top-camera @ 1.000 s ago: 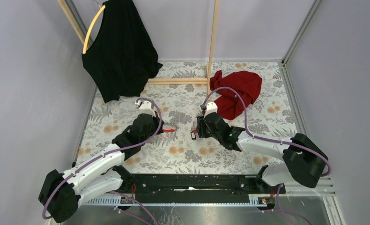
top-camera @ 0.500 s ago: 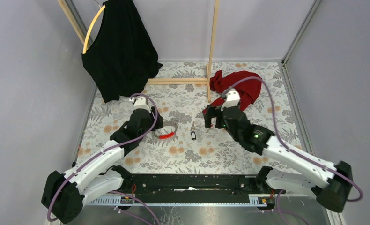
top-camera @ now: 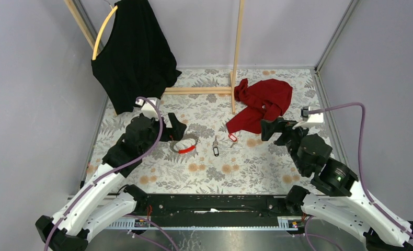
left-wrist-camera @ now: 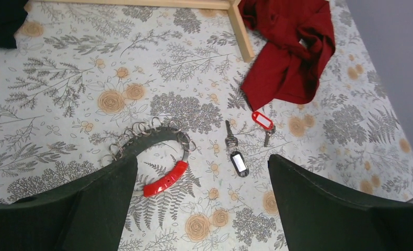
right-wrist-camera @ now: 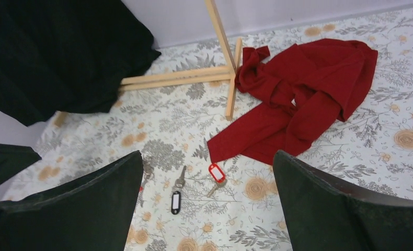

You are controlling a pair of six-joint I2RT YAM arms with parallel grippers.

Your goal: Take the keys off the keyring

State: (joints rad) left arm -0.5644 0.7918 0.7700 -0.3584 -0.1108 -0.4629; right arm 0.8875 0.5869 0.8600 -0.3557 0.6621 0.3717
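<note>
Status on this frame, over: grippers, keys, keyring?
Left gripper open, right gripper open, both empty. Black-tag key and red-tag key lie loose, off the keyring. Nothing blocking them.

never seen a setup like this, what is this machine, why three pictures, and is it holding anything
These are two robot arms bolted to the near edge of a flowered table. The wide picture is from a camera above and behind them; the other two are from a camera on each wrist, so the dark shapes at the bottom are that claw's own fingers. The left claw and right claw are both open and hold nothing. On the table lie the keyring, a grey strap with a red section, and, apart from it, a black-tagged key and a red-tagged key. Behind them are a red cloth and a wooden frame.
</note>
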